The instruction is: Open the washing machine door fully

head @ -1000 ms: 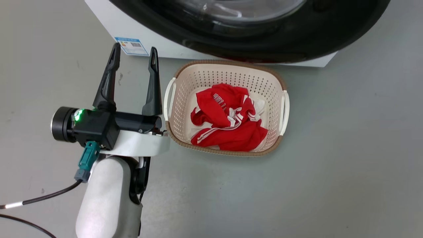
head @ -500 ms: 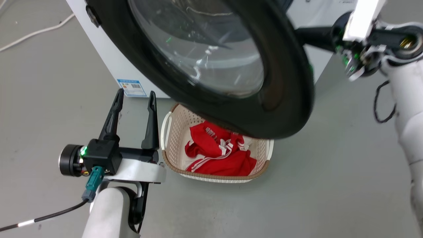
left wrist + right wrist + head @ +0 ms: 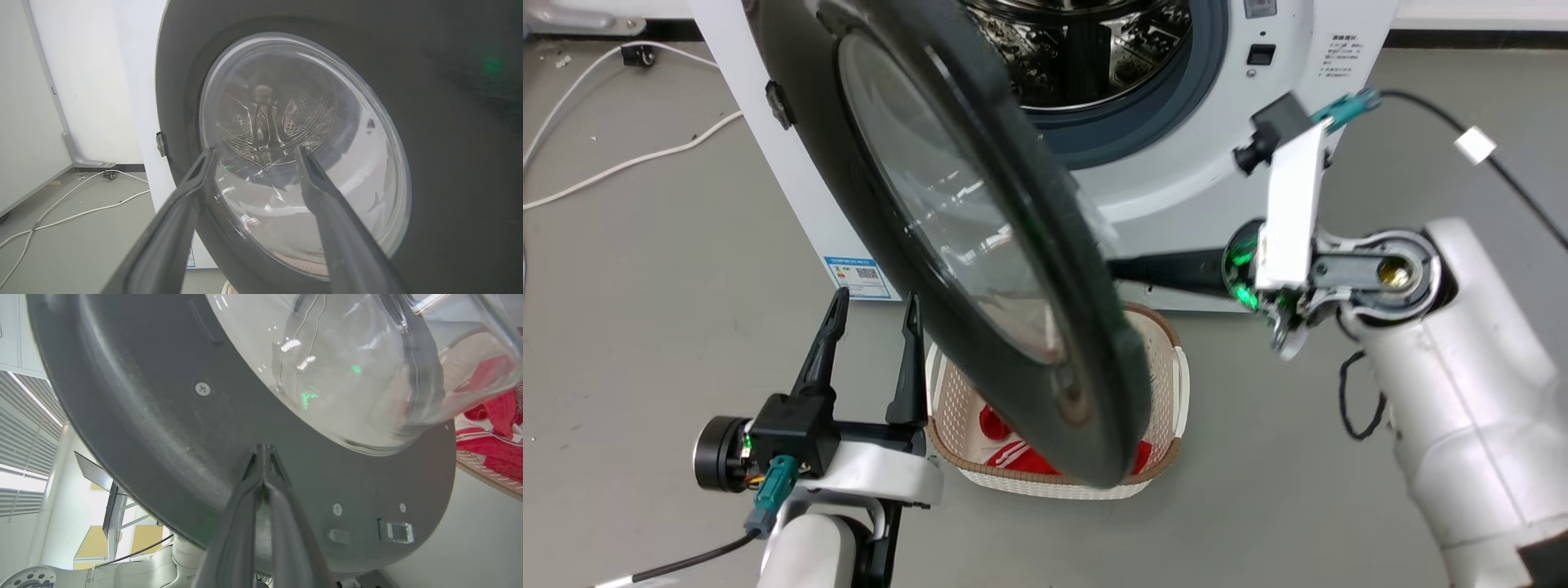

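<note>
Left of the door, thin white cables are lying on the grey floor, well apart from its swing. The left gripper is hovering just outside the door's outer face with its jaws spread wide and holding nothing, its fingers framing the window in the left wrist view. The large round black-rimmed washing machine door with the bulging clear glass window is now standing much further out than a second ago, although the head camera has also shifted, and the steel drum behind it is showing uncovered. I judge the opening well advanced but not yet complete. Under the door's lower edge, a cream perforated laundry basket of red clothing is sitting, apparently below the sweep. Right of the door, the right gripper is pressing pinched-together, empty jaws against its grey inner face. The white front-loading washing machine is standing behind. The left gripper may be crowding the remaining swing.
</note>
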`<state>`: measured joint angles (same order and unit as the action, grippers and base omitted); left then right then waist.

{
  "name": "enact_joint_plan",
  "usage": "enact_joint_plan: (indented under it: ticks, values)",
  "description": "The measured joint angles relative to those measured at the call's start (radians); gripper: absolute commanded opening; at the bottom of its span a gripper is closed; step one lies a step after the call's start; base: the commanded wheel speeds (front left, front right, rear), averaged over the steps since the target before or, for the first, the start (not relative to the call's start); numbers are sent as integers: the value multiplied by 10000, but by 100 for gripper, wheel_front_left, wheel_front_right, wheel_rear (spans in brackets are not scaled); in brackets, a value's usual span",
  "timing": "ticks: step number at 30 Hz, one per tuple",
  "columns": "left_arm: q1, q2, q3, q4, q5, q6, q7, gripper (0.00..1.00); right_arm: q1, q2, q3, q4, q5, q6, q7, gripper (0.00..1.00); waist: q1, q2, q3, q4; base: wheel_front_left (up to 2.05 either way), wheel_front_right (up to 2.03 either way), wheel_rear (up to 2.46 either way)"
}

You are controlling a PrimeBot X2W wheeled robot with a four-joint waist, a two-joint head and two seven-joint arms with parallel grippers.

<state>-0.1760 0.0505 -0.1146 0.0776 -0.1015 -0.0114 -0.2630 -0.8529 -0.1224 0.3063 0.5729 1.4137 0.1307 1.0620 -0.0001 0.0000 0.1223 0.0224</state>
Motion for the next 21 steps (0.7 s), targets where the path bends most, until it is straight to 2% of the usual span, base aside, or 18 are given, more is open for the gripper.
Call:
enact_joint_plan:
  ticks: [6,10,14,18,19,20,21]
  values:
    - [184,2,-38,12,-90,115,0,100,841,291,190,-997,73,0,86,0,-1,0,-104,24,0,0,0]
    - [277,2,-23,19,-121,127,0,100,1293,424,132,-1473,125,0,-267,0,0,0,-124,-22,0,0,0]
    - [284,0,-50,77,-161,148,0,100,1914,527,-420,-1987,125,0,-1444,0,0,0,-232,-60,0,0,0]
    - [339,0,-48,111,-186,201,0,100,2773,616,-1333,-2504,-73,0,-3501,0,0,0,-403,-119,0,0,0]
    - [378,0,-56,123,-209,207,0,100,3007,614,-1538,-2615,-236,0,-4025,12,0,0,-452,-135,0,0,0]
    - [427,0,-59,136,-234,215,0,100,3264,621,-1762,-2727,-228,0,-4525,29,0,0,-504,-154,0,0,0]
    - [484,0,-75,157,-245,217,0,100,3579,635,-2008,-2857,-182,0,-5045,91,0,0,-568,-169,0,0,0]
